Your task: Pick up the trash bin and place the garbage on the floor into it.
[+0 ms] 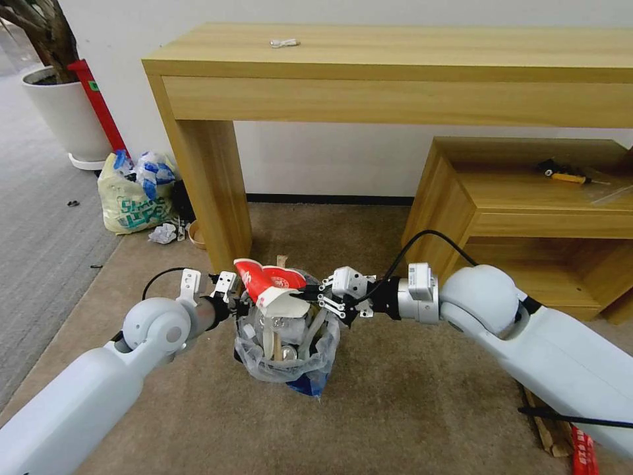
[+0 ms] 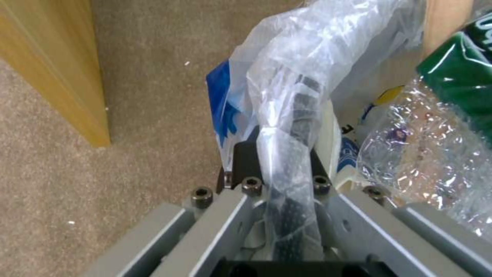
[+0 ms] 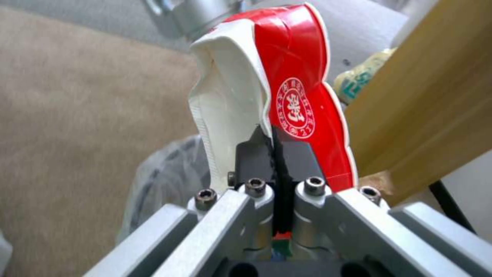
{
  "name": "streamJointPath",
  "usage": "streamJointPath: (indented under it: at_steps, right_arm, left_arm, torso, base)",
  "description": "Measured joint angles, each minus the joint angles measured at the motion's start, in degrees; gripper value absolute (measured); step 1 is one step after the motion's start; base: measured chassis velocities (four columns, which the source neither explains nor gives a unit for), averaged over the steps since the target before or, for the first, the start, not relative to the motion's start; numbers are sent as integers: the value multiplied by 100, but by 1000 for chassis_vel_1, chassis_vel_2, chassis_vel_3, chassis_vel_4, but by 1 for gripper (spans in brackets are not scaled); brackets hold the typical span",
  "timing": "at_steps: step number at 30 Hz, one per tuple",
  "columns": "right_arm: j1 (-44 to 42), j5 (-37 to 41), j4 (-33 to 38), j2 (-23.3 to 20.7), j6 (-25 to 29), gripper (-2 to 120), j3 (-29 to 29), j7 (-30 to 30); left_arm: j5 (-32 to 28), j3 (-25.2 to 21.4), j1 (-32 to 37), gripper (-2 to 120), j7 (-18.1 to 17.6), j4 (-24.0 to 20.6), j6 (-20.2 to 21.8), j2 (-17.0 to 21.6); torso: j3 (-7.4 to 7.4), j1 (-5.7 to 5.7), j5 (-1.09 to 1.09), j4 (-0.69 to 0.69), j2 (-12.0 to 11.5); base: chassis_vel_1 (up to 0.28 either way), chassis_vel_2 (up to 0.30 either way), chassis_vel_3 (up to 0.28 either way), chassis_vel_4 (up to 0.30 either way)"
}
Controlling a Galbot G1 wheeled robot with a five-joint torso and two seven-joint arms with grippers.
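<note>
The black trash bin point(image 1: 290, 359), lined with a crinkly whitish bag with blue print, is in front of me over the beige floor point(image 1: 409, 396). My left gripper point(image 1: 232, 305) is shut on its rim; the left wrist view shows the gripper point(image 2: 279, 156) clamping the bag-covered rim point(image 2: 300, 96). My right gripper point(image 1: 318, 301) is shut on a crushed red-white bowl point(image 1: 273, 285) held just above the bin's mouth. Up close, that gripper point(image 3: 274, 148) pinches the bowl's point(image 3: 300, 77) edge. A clear plastic wrapper point(image 2: 441, 127) with a green part and other litter lie inside the bin.
A wooden console table point(image 1: 395, 72) stands close behind the bin, its leg point(image 1: 211, 191) just beyond my left gripper. A low wooden shelf point(image 1: 527, 204) is at the right. A yellowish shopping bag point(image 1: 132, 198) and crumpled paper point(image 1: 163, 233) lie left. A red wrapper point(image 1: 583, 455) lies under my right arm.
</note>
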Motion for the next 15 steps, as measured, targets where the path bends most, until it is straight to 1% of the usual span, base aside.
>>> streamJointPath:
  at_steps: [2,3,4,6,7,10,11,14,15]
  right_arm:
    - [114,-336,-128,73,40,0,-66,-317]
    - [114,-336,-128,73,40,0,-66,-317]
    - [142,-492,-183,105,78,0,-95,-416]
    - [182,-941,-345,210,223,0,-146,-703]
    - [182,-941,-345,210,223,0,-146,-703]
    - [196,-1451,-528,354,457,0,-287,-835]
    - [196,-1451,-528,354,457,0,-287,-835]
    - [215,-1895,-704,492,701,0,-443,-879]
    - [215,-1895,-704,492,701,0,-443,-879]
  left_arm:
    - [-17,12,-2,0,12,-20,0,55]
    - [-17,12,-2,0,12,-20,0,55]
    - [-27,27,-8,0,15,-33,0,78]
    - [-46,59,-21,0,24,-58,1,127]
    - [-46,59,-21,0,24,-58,1,127]
    - [-61,85,-24,0,36,-78,0,183]
    - [-61,85,-24,0,36,-78,0,183]
    - [-61,96,-17,0,50,-80,0,204]
    - [-61,96,-17,0,50,-80,0,204]
  torso:
    - [0,0,0,1,0]
    - [0,0,0,1,0]
    - [0,0,0,0,0]
    - [0,0,0,0,0]
    - [0,0,0,0,0]
    - [0,0,1,0,0]
    - [0,0,1,0,0]
    - [0,0,1,0,0]
    - [0,0,1,0,0]
  base:
    - [0,0,0,0]
    - [0,0,0,0]
    - [0,0,0,0]
    - [0,0,0,0]
    - [0,0,0,0]
    - [0,0,0,0]
    - [0,0,0,0]
    - [0,0,0,0]
    - [0,0,0,0]
